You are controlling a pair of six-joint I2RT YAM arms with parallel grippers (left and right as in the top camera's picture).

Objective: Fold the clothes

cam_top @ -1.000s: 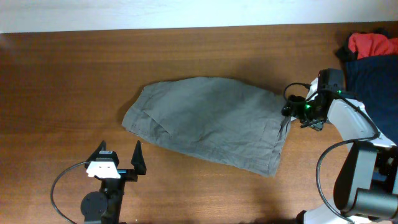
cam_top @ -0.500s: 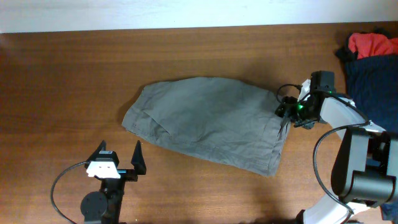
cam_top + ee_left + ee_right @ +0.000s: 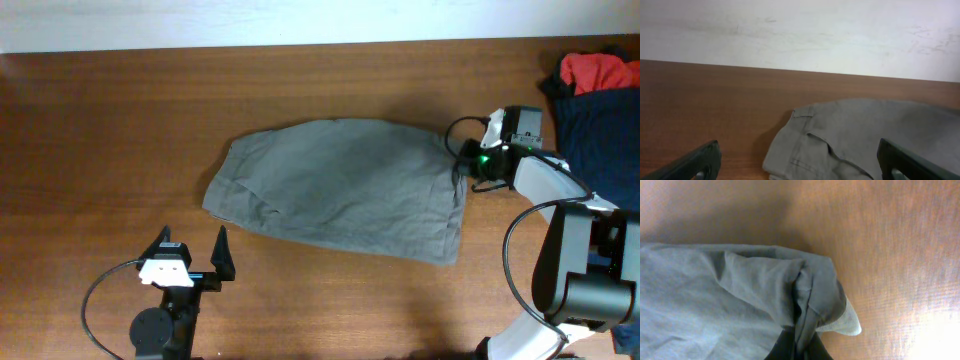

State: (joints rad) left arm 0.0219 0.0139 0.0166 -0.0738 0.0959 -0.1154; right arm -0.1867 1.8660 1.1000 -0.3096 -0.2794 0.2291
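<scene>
The grey-olive garment (image 3: 335, 185) lies flat on the desk (image 3: 100, 120), its long axis running from the right claw (image 3: 466, 168), apparently clamped on that end's corner, toward the left claw (image 3: 190, 255), which is spread apart near the garment's far end, touching nothing.

large garment (image 3: 335, 190) lies flat mid-table (image 3: 110, 130) | my left gripper (image 3: 193, 240) sits near the front edge, before the garment's left end and apart from it | my right gripper (image 3: 463, 168) is at its right edge, cloth between my fingers | pile of other clothes (image 3: 598, 90) lies in the far right corner, apart from the large garment
</scene>
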